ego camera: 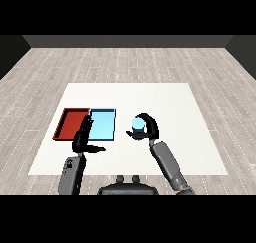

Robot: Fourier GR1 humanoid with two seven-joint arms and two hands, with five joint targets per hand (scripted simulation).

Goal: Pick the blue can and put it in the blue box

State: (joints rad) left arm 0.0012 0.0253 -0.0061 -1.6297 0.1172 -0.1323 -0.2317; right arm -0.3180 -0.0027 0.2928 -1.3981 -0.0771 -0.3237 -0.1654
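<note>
The right hand (146,128) curls round the blue can (137,123), held just right of the light blue tray (102,124). The left hand (84,137) hovers with fingers straight. The carry seems under way; next comes a leftward move over the tray, then release.

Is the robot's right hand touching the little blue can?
Touching. In the head view the black right hand curls its fingers round the small light blue can.

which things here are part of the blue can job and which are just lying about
Part of the job:
- blue can, held in the right hand
- light blue tray

Just lying about:
- red tray
- left hand, open, holding nothing
</note>
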